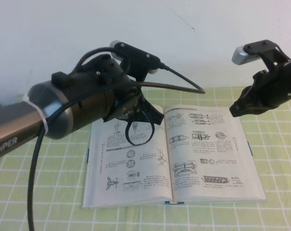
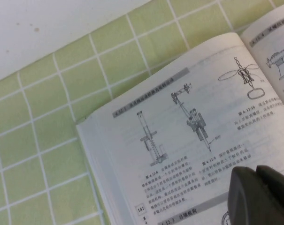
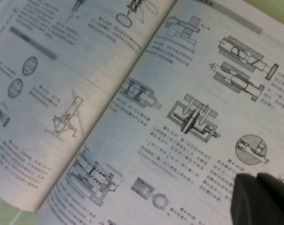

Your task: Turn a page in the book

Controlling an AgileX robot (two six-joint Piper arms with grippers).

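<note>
The book (image 1: 131,173) lies open and flat on the green checked cloth. Both facing pages show rows of small mechanical drawings with captions. The right-hand page (image 1: 208,159) lies flat; it also shows in the right wrist view (image 3: 198,70). My right gripper (image 1: 234,111) hangs above that page's far outer corner, fingers together and empty (image 3: 257,182). My left gripper (image 1: 157,118) hovers over the far part of the left-hand page (image 2: 170,136) near the spine, fingers together and holding nothing (image 2: 257,174).
The green checked cloth (image 1: 275,159) covers the table around the book. A white wall (image 1: 198,43) stands behind. My left arm's body and black cables (image 1: 135,130) hang over the book's far left part.
</note>
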